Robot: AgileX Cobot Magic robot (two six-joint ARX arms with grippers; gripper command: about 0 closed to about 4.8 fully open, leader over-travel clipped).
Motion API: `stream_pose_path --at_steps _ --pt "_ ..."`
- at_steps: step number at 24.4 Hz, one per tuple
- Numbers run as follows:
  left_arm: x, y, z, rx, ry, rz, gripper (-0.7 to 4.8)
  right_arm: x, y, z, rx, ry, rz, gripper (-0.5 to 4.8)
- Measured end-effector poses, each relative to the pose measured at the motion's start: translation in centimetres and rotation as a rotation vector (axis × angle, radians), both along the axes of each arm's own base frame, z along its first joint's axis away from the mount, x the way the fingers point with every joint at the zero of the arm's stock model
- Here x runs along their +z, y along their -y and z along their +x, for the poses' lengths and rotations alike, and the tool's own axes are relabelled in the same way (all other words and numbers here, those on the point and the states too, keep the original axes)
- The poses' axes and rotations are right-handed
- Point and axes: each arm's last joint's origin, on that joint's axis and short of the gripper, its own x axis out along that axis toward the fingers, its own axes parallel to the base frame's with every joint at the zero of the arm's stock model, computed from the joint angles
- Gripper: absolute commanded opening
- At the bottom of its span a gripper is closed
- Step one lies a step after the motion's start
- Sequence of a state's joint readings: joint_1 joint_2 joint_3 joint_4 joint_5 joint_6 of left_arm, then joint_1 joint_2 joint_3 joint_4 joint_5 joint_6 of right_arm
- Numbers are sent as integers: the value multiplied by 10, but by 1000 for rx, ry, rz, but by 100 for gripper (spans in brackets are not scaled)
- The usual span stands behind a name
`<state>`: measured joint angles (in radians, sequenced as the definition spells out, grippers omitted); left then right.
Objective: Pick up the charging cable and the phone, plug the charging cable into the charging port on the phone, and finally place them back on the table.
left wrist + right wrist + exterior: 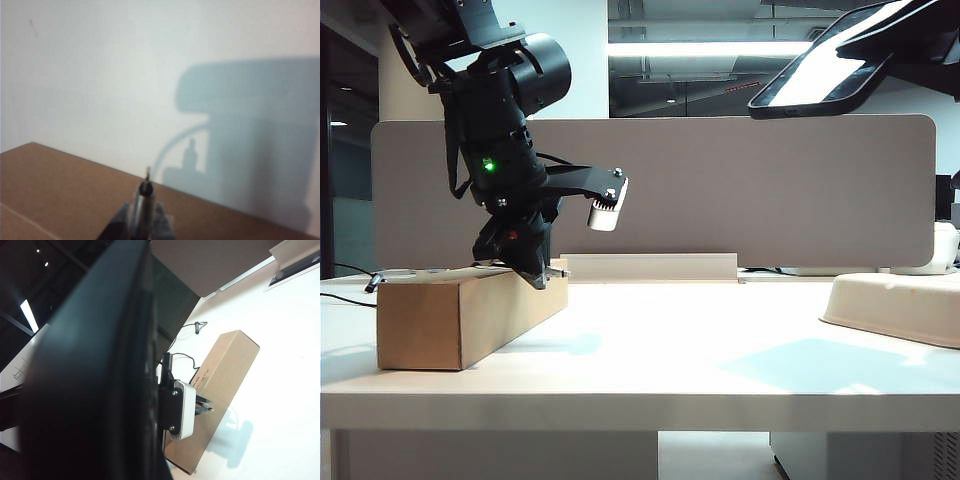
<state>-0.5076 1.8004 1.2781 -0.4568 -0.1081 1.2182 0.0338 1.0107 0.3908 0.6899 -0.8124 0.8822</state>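
Cable plug (145, 186) sits pinched in the left gripper (141, 220), low over the cardboard box (460, 315) on the tabletop (670, 350). Phone (840, 65) hangs high on the right, clamped in the closed right gripper, filling its wrist view.

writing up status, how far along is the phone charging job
Done: the right end effector holds the phone raised high at the right. In hand: the left end effector, down at the box, is shut on the cable's plug, tip poking out past the fingers. Left: lift the cable, plug it into the phone, and lay both on the table.
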Motion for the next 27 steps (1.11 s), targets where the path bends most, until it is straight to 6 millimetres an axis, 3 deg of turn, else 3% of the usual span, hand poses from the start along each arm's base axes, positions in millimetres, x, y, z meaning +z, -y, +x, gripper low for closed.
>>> stream_pose_path --at_steps 7,9,21,25,27 --pt "0 4 -2 -20 -8 -16 42 -2 0 0 -1 -15 -9 -5" --pt "0 4 -2 -20 -8 -17 -9 -4 0 0 -1 -35 -10 -5" --pt "1 3 -2 0 -7 -26 -6 -4 0 0 -1 -37 -10 -5" --pt "15 1 -5 74 -4 -90 -6 -4 0 0 -2 -37 -10 -5" --pt "39 -1 -10 108 30 -203 -6 -4 0 0 -1 -37 -10 -5"
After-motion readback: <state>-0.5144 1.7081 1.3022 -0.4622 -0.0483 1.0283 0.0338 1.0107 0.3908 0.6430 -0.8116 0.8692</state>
